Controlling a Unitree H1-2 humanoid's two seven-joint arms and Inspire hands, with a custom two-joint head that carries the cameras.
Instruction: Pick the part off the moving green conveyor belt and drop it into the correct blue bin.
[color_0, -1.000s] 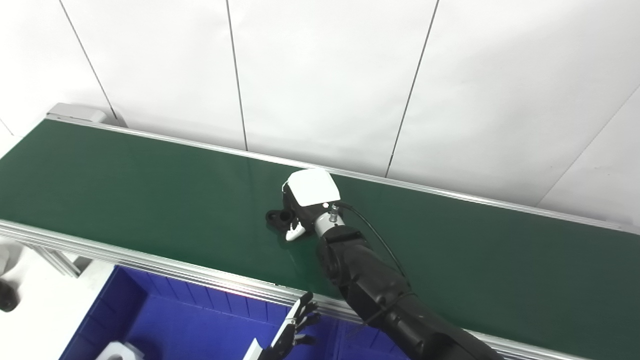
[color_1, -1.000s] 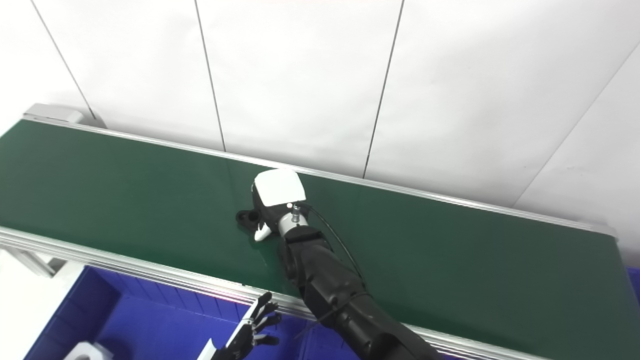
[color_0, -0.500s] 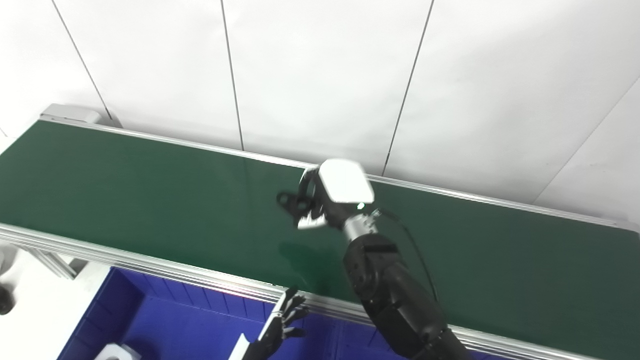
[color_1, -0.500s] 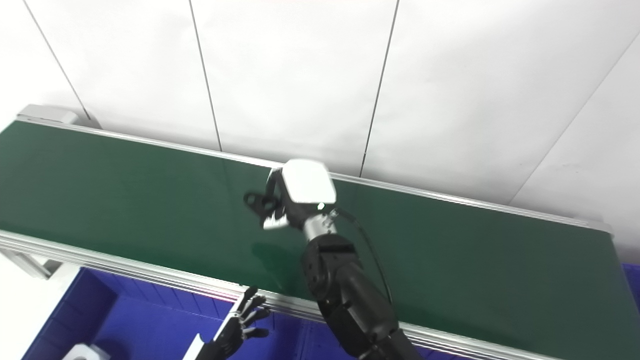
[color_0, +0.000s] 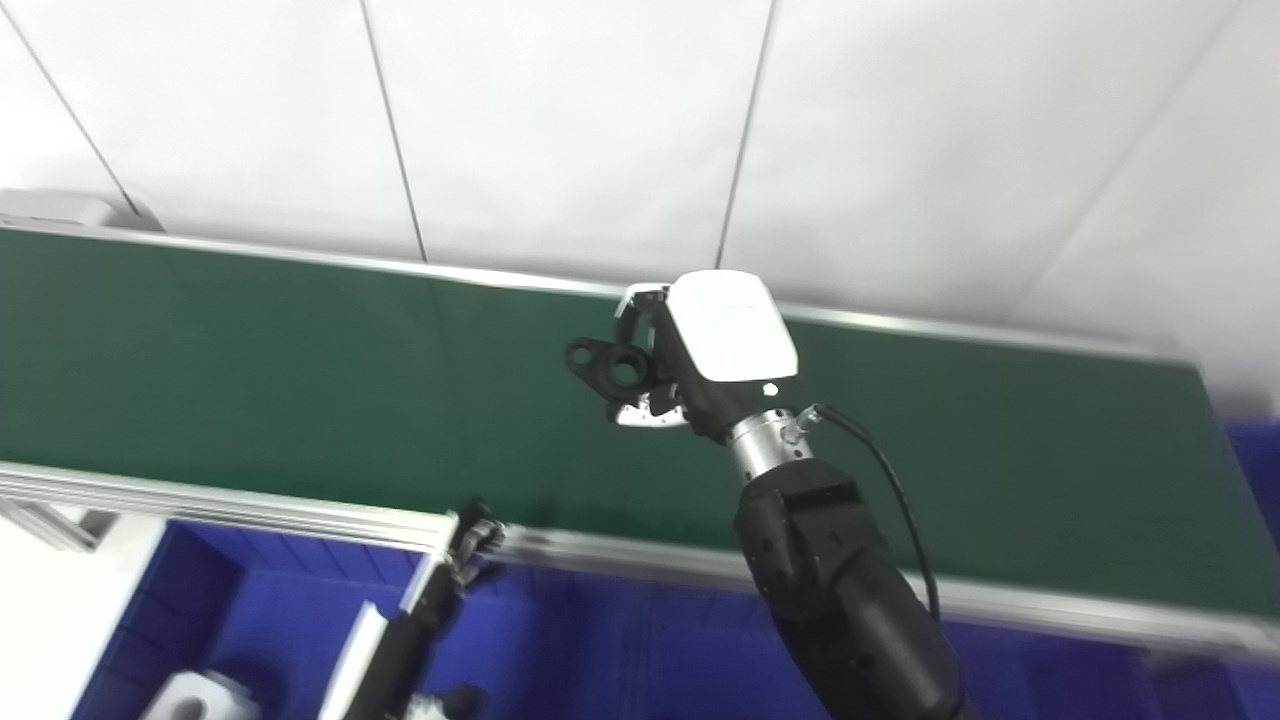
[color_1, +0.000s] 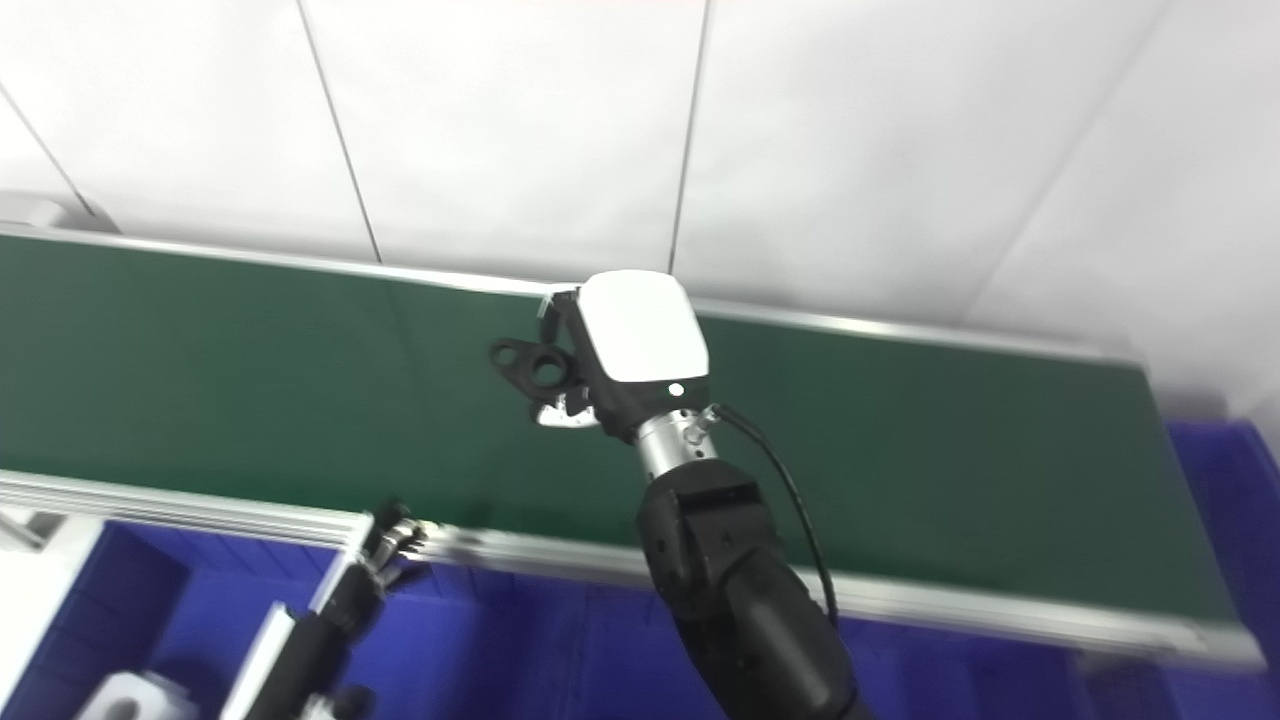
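Note:
My right hand, white-backed on a black arm, is shut on a small black part with round holes and holds it in the air above the green conveyor belt. The part sticks out to the left of the hand; it also shows in the right eye view. My left hand is low at the belt's near rail, above the blue bin; it is small and blurred, its fingers look curled and it holds nothing.
Blue bins run along the near side below the belt's metal rail, and another blue bin is at the right end. A white part lies in the left bin. A white panelled wall stands behind the belt.
My right hand has lifted the black part off the belt and carried it up and to the right. The camera has swung to the right. My left hand's fingers have curled in.

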